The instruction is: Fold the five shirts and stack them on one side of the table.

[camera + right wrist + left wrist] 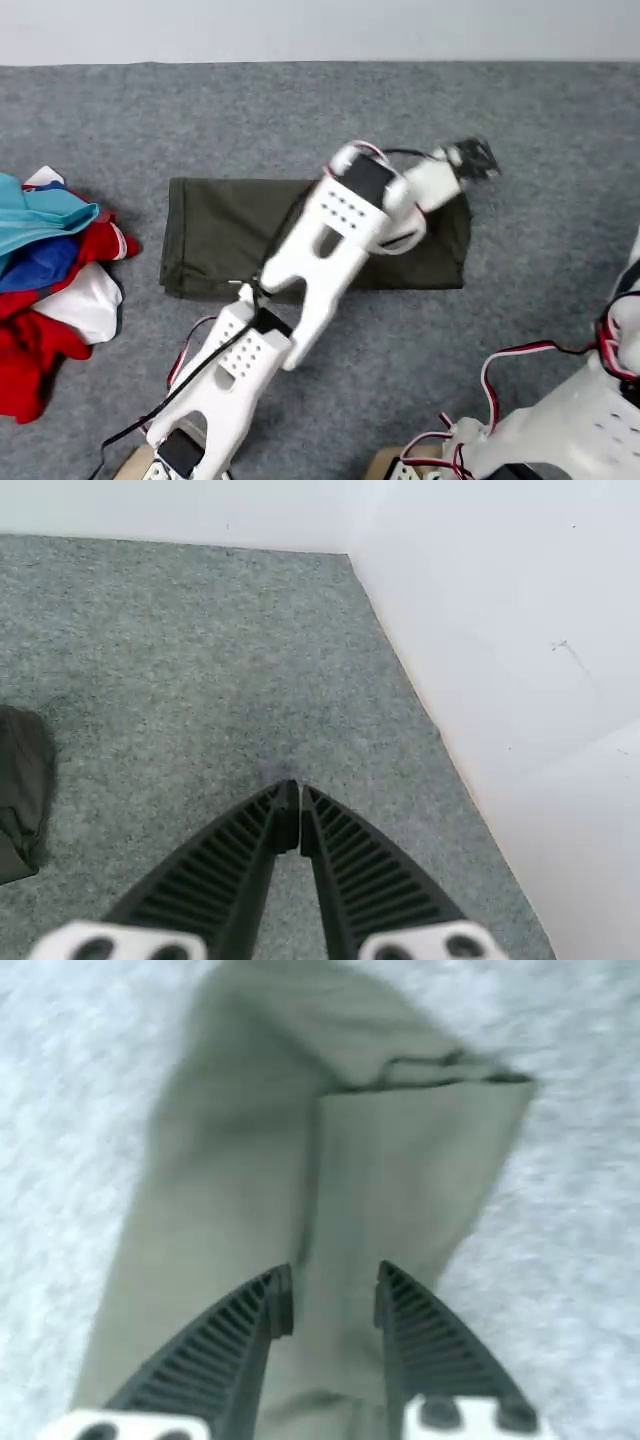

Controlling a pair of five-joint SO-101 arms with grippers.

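Note:
A dark olive shirt lies folded into a long rectangle in the middle of the grey table. My left arm stretches across it, and my left gripper hangs over the shirt's right end. In the left wrist view the left gripper is open just above the olive shirt, with folded layers and a hem showing beyond the fingertips. My right gripper is shut on nothing over bare grey surface, with a corner of the olive shirt off to one side.
A loose pile of shirts in teal, blue, red and white lies at the table's left edge. My right arm is drawn back at the front right. A white wall borders the table beside the right gripper.

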